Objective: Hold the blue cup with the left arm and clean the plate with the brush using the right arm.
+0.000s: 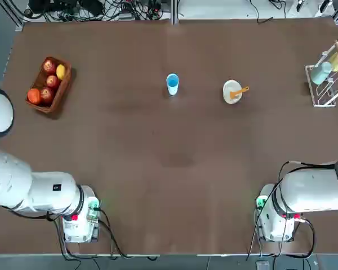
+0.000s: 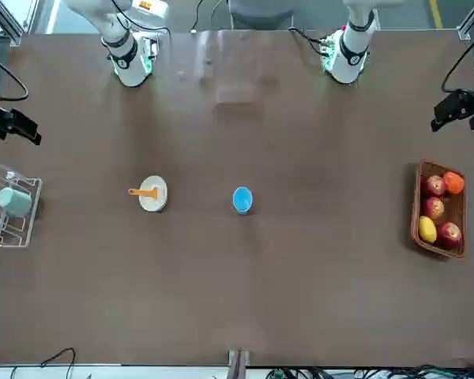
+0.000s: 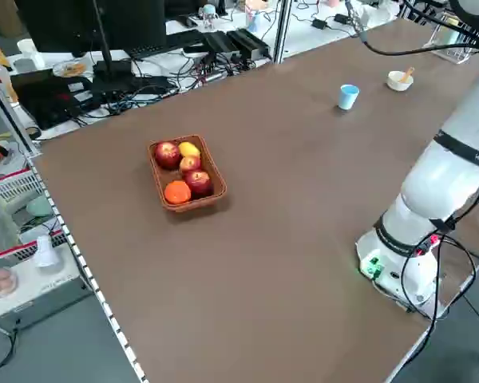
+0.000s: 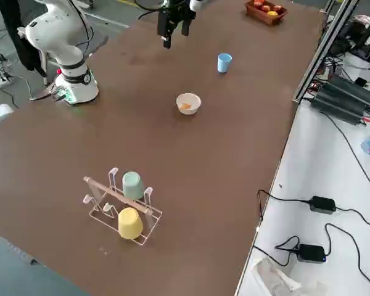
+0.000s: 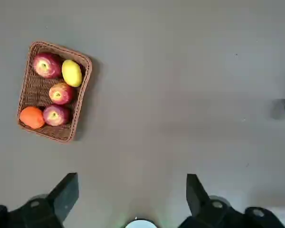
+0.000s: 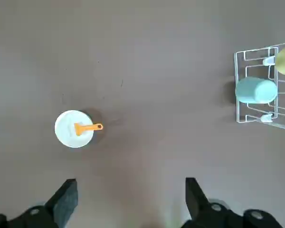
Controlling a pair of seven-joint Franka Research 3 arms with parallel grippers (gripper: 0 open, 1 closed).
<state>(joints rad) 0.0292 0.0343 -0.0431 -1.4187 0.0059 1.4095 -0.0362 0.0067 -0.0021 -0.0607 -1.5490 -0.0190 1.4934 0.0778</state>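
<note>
While both pincers (image 5: 128, 199) (image 6: 128, 199) hang open and empty, the brown table (image 1: 174, 169) bears the plate (image 1: 231, 91).

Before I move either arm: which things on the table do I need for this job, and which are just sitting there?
Needed: blue cup; plate; brush resting in the plate; left gripper and right gripper, both open and back from the items.

Just sitting there: fruit basket; wire rack with two cups.
</note>
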